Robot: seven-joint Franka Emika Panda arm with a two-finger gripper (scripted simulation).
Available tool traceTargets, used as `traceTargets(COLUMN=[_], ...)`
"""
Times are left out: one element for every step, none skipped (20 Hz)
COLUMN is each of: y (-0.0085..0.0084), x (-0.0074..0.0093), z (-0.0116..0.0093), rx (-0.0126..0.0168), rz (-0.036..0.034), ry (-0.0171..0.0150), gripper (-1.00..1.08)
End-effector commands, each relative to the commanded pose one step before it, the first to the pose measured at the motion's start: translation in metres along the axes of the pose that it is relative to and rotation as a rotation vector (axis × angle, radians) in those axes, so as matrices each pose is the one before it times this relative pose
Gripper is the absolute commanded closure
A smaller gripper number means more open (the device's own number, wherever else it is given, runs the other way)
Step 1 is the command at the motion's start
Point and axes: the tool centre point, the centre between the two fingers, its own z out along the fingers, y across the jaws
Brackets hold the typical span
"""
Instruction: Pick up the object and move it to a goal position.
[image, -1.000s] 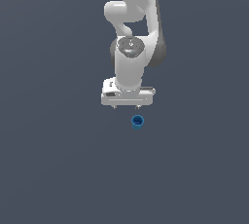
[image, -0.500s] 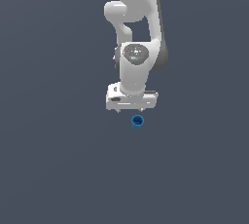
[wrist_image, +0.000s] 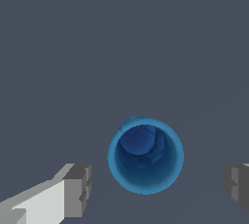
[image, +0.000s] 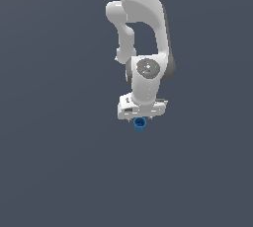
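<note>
Gripper (image: 142, 118) has dropped lower since earlier, now right over the one blue cup (wrist_image: 145, 155). Fingers (wrist_image: 78, 190) spread apart either side, not touching it. Cup upright on bare grey floor (image: 59, 162), nothing blocking.

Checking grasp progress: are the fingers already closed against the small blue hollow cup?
No, in the wrist view the small blue hollow cup sits between the two fingers with bare floor visible on both sides.
</note>
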Motion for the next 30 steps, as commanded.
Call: traceTargets(y=[-0.00312,-0.00023,0.00081,0.00000,0.00001,0.00001,0.00001,-0.00024,0.00002,-0.00016,0.00003,-0.00023,0.00003,-0.00023,0.00002,-0.00015,0.00002,0.00002,0.00001,0.00000,0.00000,0.00000,0.00000,0.00000,0.00000,0.00000,0.00000,0.00000,0.00000,0.00000], x=[0.00131,0.00006,-0.00076,0.00000,-0.00001,-0.00001,-0.00003,-0.00008,-0.00007,-0.00012,-0.00012,-0.00015,-0.00007,-0.00003,0.00009,0.00017,0.00028,0.00034,0.00032,0.00014,0.00000,0.00000,0.00000,0.00000,0.00000,0.00000,0.00000,0.00000,0.00000,0.00000], z=[0.00375,0.00029,-0.00110,0.00040,0.00121,0.00201,0.00280,0.00326,0.00436,0.00489,0.00584,0.00580,0.00538,0.00427,0.00381,0.00277,0.00220,0.00141,0.00072,0.00020,0.00000,0.00000,0.00000,0.00000,0.00000,0.00000,0.00000,0.00000,0.00000,0.00000], rx=[0.00175,0.00013,-0.00053,0.00000,0.00000,0.00000,0.00000,0.00012,0.00000,0.00009,0.00000,0.00013,0.00000,0.00012,0.00000,0.00007,0.00000,0.00000,0.00000,0.00000,0.00000,0.00000,0.00000,0.00000,0.00000,0.00000,0.00000,0.00000,0.00000,0.00000], rz=[-0.00616,-0.00044,0.00181,0.00000,0.00000,0.00000,0.00000,-0.00042,0.00000,-0.00030,0.00000,-0.00043,0.00000,-0.00042,0.00000,-0.00028,0.00000,0.00000,0.00000,0.00000,0.00000,0.00000,0.00000,0.00000,0.00000,0.00000,0.00000,0.00000,0.00000,0.00000], ry=[0.00427,0.00018,-0.00254,0.00000,0.00000,0.00000,0.00000,0.00053,0.00000,0.00037,0.00000,0.00053,0.00000,0.00053,0.00000,0.00040,0.00000,0.00000,0.00000,0.00000,0.00000,0.00000,0.00000,0.00000,0.00000,0.00000,0.00000,0.00000,0.00000,0.00000], gripper=[-0.92,-0.92,-0.92,-0.92,-0.92,-0.92,-0.92,-0.92,-0.92,-0.92,-0.92,-0.92,-0.92,-0.92,-0.92,-0.92,-0.92,-0.92,-0.92,-0.92,1.08,1.08,1.08,1.08,1.08,1.08,1.08,1.08,1.08,1.08])
